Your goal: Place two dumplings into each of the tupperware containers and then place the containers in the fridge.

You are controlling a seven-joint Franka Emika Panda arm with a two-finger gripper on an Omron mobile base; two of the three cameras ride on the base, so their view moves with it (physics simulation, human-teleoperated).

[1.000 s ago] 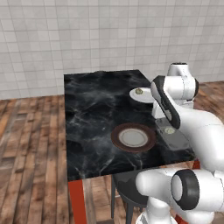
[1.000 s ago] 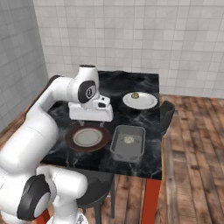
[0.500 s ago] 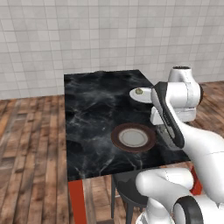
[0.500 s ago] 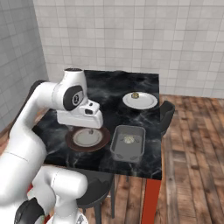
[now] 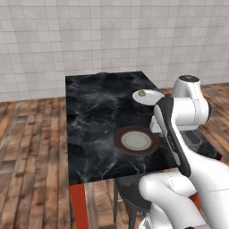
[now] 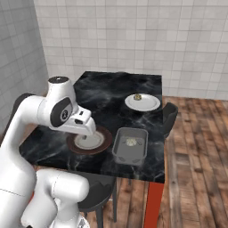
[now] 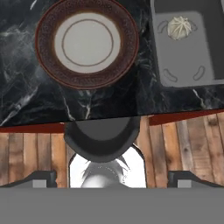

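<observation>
On the black marble table top (image 6: 111,89), going from left to right in the right base view, the round brown-rimmed plate with a pale centre (image 6: 91,141) lies nearest the left, partly covered by the white arm's hand. Just to its right stands the darker grey rectangular tupperware container (image 6: 130,145) with one small pale pleated dumpling (image 6: 131,142) resting inside it, toward its far end. Farther back and to the right sits the flat round white plate (image 6: 142,102), carrying a second dumpling with a darker top (image 6: 138,96) near its far edge. In the hand view the brown-rimmed plate (image 7: 86,42) lies at the upper left and the grey container (image 7: 188,48) at the upper right, its dumpling (image 7: 180,27) close to one short wall, while below the table edge a dark round stool seat (image 7: 103,142) stands over the wooden plank floor (image 7: 30,153). The two-finger gripper (image 7: 111,178) hangs above the near edge of the table, its tips far apart at the bottom corners of that view, fingers spread wide with nothing between them. In the left base view the white plate (image 5: 147,95) and its dumpling (image 5: 142,93) lie beyond the brown-rimmed plate (image 5: 135,140), with the arm's elbow rising to the right.
</observation>
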